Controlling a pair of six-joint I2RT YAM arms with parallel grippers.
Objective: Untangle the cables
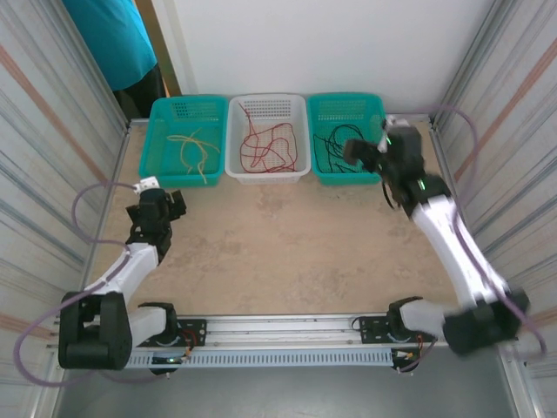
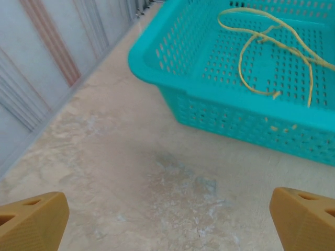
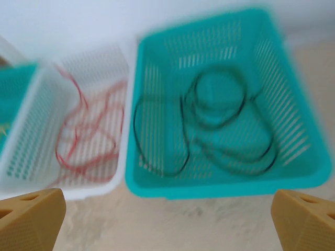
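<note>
**Work surface.** The table (image 1: 278, 248) is a flat beige slab with a mottled, stone-like finish. Three perforated plastic baskets, rectangular with rounded rims, stand side by side along its 12 o'clock edge, walls touching or nearly so.

**Cables.**
- The yellowish-tan cable (image 1: 197, 150) lies in the left teal basket (image 1: 162, 165), at 11 o'clock. It is a thin strand in loose open loops on the slotted floor.
- The red cable (image 1: 270, 144) lies in the white basket (image 1: 233, 164), at 12 o'clock. It is a thin wire in several irregular, crossing curls.
- The black cable (image 1: 334, 148) lies in the right teal basket (image 1: 324, 177), at 1 o'clock, coiled in rounded loops. The right wrist view is blurred, so whether this is one strand or several cannot be told.

**Left gripper.** The left gripper (image 1: 171, 202) sits low over the table at 9 o'clock, near the left teal basket's front corner and apart from it. In the left wrist view its fingers (image 2: 31, 222), matte orange-tan wedges, stand at opposite lower corners. The jaws are spread wide with bare table between them, and nothing is gripped.

**Right gripper.** The right gripper (image 1: 355, 150) hangs above the right teal basket at 1 o'clock. In the right wrist view its tan wedge fingers are likewise far apart. The jaws are fully spread, holding nothing.
</note>
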